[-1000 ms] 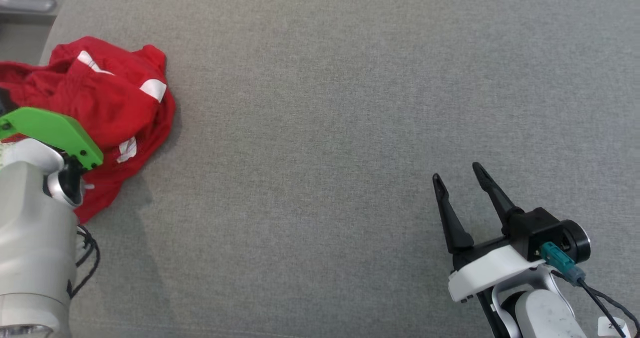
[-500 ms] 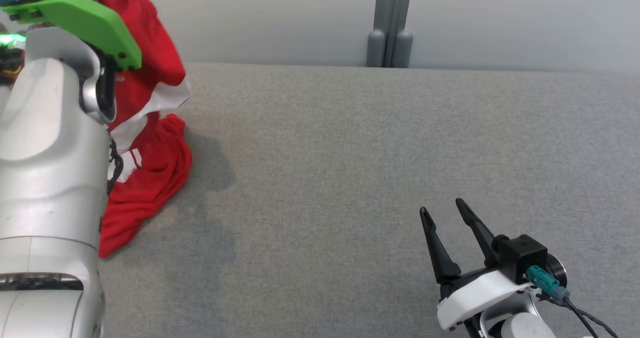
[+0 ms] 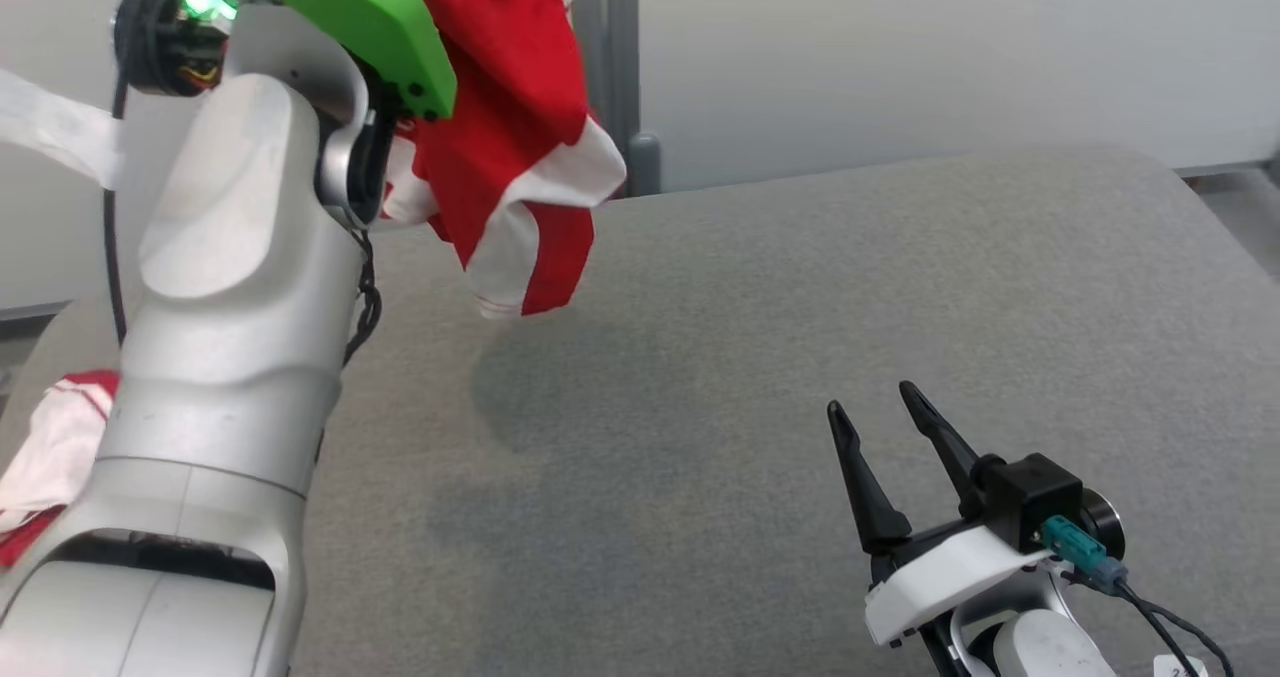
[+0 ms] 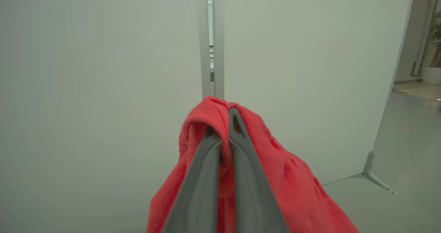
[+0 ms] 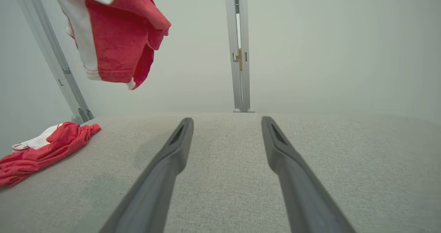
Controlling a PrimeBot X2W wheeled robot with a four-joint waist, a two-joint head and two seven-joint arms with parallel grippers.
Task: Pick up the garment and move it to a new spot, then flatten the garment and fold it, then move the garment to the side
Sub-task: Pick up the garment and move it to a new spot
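There were two red-and-white cloths in the room, and two claws, one on each arm. The left gripper (image 4: 227,123) was pinched tight on a fold of the garment (image 4: 293,178), its two grey fingers pressed together with red fabric bunched over their tips. From the head view the garment (image 3: 510,107) hung from up high beside the pale left arm (image 3: 230,287) and its one green plate (image 3: 340,7), red with white panels showing at the lower folds. Seen from the right wrist, the garment (image 5: 117,47) dangled well above the grey table (image 5: 344,157), touching nothing below it.

The second cloth (image 5: 44,150), a smaller bunched red-and-white heap, lay at the left end of the table, well apart from the hanging piece; in the head view it (image 3: 50,447) peeked out behind the left arm.

The right gripper (image 3: 872,402) sat low over the table (image 3: 800,287) at the near right, its two dark fingers spread wide with nothing between them. Its own camera showed the same gap (image 5: 227,121). Behind the table stood pale panels, joined by two metal posts (image 5: 237,54) in that view.
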